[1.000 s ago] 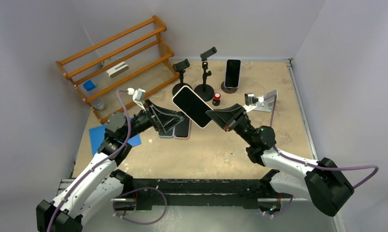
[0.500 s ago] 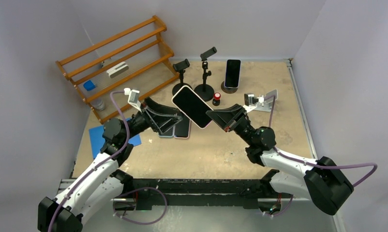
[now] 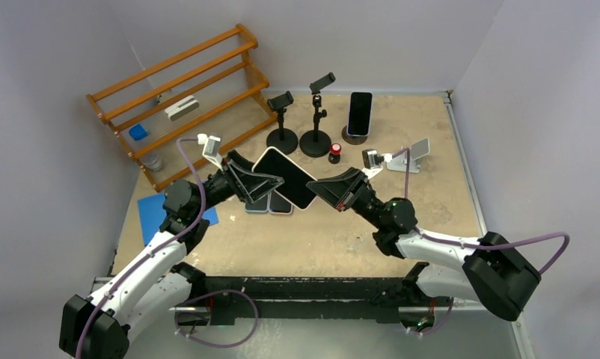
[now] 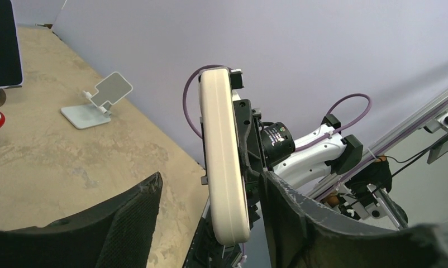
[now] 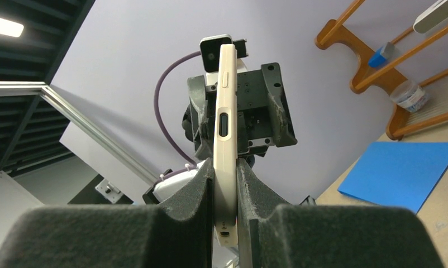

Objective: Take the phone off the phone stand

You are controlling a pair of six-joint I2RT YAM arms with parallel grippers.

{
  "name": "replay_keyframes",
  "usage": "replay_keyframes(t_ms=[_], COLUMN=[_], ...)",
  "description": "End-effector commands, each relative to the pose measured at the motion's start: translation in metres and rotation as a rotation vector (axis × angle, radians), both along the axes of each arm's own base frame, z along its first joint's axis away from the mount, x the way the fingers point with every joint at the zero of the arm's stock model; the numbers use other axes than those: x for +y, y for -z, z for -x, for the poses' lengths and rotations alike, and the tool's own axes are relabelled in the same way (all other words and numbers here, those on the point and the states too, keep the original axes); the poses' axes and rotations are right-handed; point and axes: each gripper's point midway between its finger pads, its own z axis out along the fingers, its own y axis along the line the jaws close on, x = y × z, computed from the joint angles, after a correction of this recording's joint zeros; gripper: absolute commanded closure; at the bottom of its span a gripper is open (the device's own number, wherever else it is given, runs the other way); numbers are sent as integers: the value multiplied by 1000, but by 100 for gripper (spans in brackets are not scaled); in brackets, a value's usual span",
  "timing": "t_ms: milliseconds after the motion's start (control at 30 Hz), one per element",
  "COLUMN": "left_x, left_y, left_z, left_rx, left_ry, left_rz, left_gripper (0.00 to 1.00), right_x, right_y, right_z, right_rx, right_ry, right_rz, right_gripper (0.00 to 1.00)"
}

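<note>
Sandy tabletop (image 3: 342,232), pale walls all round, and the action was up in the air above it. The right gripper (image 5: 226,176) was pressed tight on the phone (image 5: 224,111), pads pinching its lower end, with the cream edge standing straight up out of the jaws. Directly across, the left gripper (image 4: 210,184) had its fingers spread either side of the phone's far end. A clear gap showed at one pad, the other sat very close, and no squeeze could be seen. So the phone hung between the two grippers, dark screen facing up, carried by the right alone.

Just below the left gripper, two more phones (image 3: 276,203) lay flat on the table. Beyond the right gripper stood a white folding stand (image 3: 409,158) with nothing on it. Further out were a pair of black clamp stands (image 3: 282,120), also bare, and a dark phone propped in a round dock (image 3: 359,114).

By my reading the lift off the stand was done and this was a hand-over. Next up — the left jaws would need to close squarely on the phone's edges before the right let go, or it could drop.
</note>
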Motion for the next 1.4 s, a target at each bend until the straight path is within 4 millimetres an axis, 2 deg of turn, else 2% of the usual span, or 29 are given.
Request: replay_keyframes(t_ms=[0,233,333,367,400,533,633,700,733,967,1033,1167,1367], left_x=[3,3,3,3,3,4,4,3,3,-4,-6,-7,-7], left_y=[-25,-24,-24,-23,-23,-22,-21,-21,-21,-16,-13,-11,-9], left_z=[10,12,15,15,16,17,19,21,23,43,51,67,76], left_rx=[-85,-85,-87,-85,-83,-72,-70,-74,-78,-127,-150,-208,-267], left_ry=[18,30,42,44,44,42,49,58,66,195,250,357,421], left_rz=[44,40,37,35,34,30,23,14,8,-66,-97,-159,-206], left_gripper=[45,75,92,98,100,100,100,100,100,100,100,100,100], right_x=[-18,-11,-7,-6,-5,2,9,13,14,12,10,9,14], right_y=[-57,-49,-44,-42,-41,-35,-25,-15,-13,-3,-2,-3,1], right_z=[13,10,10,10,10,12,14,14,14,17,20,40,53], right_rx=[-135,-132,-138,-138,-143,-171,-186,-189,-201,-326,-354,-455,-525], right_ry=[25,32,32,35,38,26,10,-3,2,19,16,-66,-157], right_rz=[-175,-118,-71,-53,-37,43,136,218,252,462,502,524,518], right_gripper=[100,100,100,95,88,52,34,16,13,11,14,19,28])
